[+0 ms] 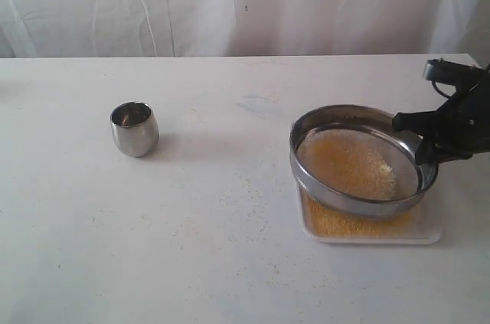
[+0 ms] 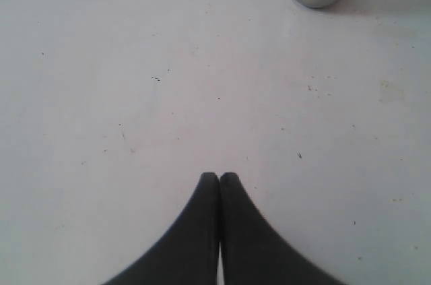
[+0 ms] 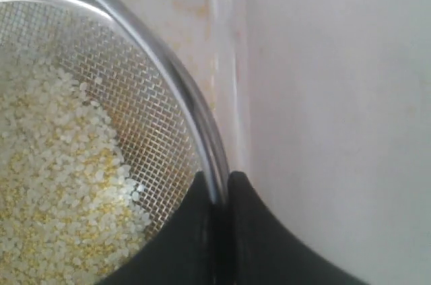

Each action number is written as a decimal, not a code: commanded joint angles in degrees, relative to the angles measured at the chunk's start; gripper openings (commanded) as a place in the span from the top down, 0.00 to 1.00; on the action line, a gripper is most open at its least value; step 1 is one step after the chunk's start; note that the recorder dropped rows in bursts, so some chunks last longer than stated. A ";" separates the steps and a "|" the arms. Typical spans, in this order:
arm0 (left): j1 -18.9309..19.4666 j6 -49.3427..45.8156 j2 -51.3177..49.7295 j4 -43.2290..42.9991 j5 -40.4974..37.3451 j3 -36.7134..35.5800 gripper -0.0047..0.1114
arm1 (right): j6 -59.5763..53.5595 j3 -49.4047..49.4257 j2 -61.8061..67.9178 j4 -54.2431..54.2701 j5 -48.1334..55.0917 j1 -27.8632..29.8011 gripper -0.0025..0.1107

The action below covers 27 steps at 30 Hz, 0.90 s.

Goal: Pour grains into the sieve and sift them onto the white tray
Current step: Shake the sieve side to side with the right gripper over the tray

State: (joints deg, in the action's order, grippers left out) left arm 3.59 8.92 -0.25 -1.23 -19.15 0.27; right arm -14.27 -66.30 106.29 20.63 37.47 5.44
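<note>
Most fine grains (image 1: pixel 344 220) already lie on the white tray (image 1: pixel 430 234) beneath my right gripper (image 3: pixel 222 187), clamped on the sieve (image 1: pixel 344 201) rim; coarse ones sit inside. My left gripper (image 2: pixel 219 178) is closed, empty.

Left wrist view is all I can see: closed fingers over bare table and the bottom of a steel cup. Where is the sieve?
Observer: The sieve is over the white tray, off to the right of that steel cup.
Operator: Is anything holding it?
Observer: Yes, the right arm's fingers are pinched on the sieve's rim.
Operator: Any grains through yet?
Observer: A yellow layer of grains lies on the tray, and paler, coarser ones sit on the mesh.
</note>
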 commanded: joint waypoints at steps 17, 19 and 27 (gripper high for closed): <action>-0.33 0.09 0.25 0.36 -1.81 -0.27 0.96 | 0.49 -0.82 -2.04 1.78 -5.65 1.98 0.98; -0.33 0.09 0.25 0.36 -1.81 -0.27 0.96 | 4.19 -1.06 -2.68 1.78 -1.32 1.98 0.98; -0.33 0.09 0.25 0.36 -1.81 -0.27 0.96 | 1.60 -1.03 -2.88 1.78 -5.43 1.50 0.98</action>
State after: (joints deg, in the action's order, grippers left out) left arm 3.59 8.92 -0.25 -1.23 -19.15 0.27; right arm -15.01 -66.72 104.33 20.58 38.20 6.60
